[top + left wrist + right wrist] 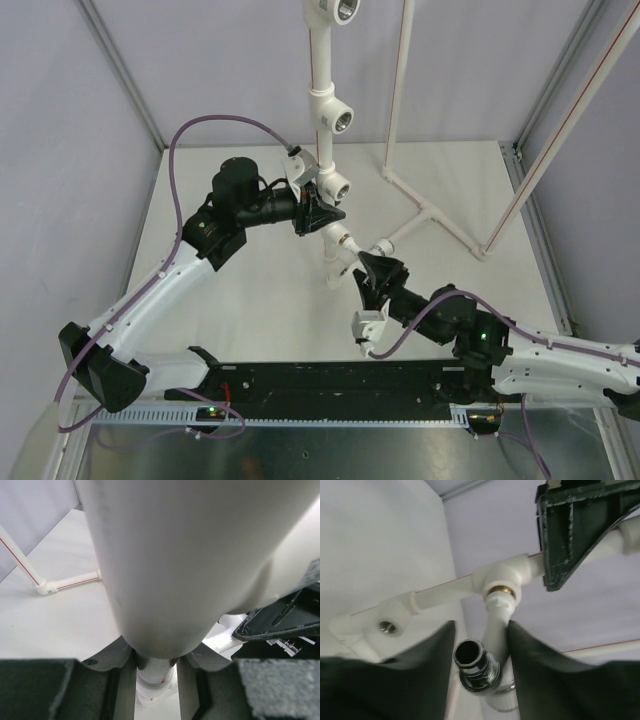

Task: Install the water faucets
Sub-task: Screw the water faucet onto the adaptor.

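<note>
Top external view: the left arm rises from its base at the near left, elbow bent, and reaches across the table [240,300] to the upright pipe [319,55]. The left gripper [322,212] is clenched on that pipe just below a tee. Its wrist view shows the pipe filling the gap between the two fingers [122,690].

The right arm stretches in low from the near right, wrist angled up toward the pipe's foot. The right gripper [362,268] straddles the water faucet [350,243]. In the right wrist view the faucet's brass end sits in a tee socket [500,577] and its chrome mouth points toward the camera. These jaws are still closing and not yet pinching the faucet.

A thin red line runs along the side pipe [445,587]. The red print on the gripped pipe is too blurred to read.
</note>
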Tool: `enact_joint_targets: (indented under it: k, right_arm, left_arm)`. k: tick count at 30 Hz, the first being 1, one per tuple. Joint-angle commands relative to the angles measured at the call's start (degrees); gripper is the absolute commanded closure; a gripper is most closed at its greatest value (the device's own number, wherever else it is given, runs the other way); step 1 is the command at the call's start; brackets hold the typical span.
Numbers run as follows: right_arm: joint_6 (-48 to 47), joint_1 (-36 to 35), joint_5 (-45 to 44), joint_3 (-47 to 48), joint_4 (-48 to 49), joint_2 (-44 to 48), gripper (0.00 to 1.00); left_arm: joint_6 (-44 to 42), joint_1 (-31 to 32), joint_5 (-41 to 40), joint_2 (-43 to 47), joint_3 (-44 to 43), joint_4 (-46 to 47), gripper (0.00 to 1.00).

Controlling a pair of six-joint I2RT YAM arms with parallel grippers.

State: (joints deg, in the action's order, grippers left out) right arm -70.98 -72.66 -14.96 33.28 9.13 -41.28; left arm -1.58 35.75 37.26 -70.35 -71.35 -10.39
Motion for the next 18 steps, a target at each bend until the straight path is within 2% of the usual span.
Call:
enact_joint_targets:
  k: [1,3,5,7,11,16,18]
  right_arm:
    - [8.41,-0.36,-0.93,2.67,5.93,-2.18,0.64]
    - [13.06,-0.31,-3.05,2.63,4.94,-2.88,0.85]
    - [19.52,-0.36,-4.81,2.37,4.43,-3.14,0.96]
    - [29.81,-0.37,-7.43,1.67,6.31,-2.9,0.99]
    - [60.19,0.01,-10.86,0.03,12.72,-1.67,1.0]
    - [109.75,0.58,-13.27,-5.46,24.38,-1.21,1.0]
    - [129.72,1.07,-13.63,-8.63,31.92,-2.57,1.0]
  left_arm:
    - [4.76,0.2,3.27,-1.06,0.43,-6.44,0.96]
    - [4.75,0.18,3.31,-1.03,0.42,-6.45,0.96]
    - [4.82,0.13,3.49,-1.09,0.38,-6.45,0.96]
    - [4.83,0.07,3.52,-1.06,0.35,-6.43,0.96]
    - [4.84,0.11,3.42,-1.05,0.34,-6.4,0.96]
    - [4.84,0.06,3.35,-1.21,0.42,-6.41,0.96]
    - [4.84,0.03,3.35,-1.27,0.38,-6.46,0.96]
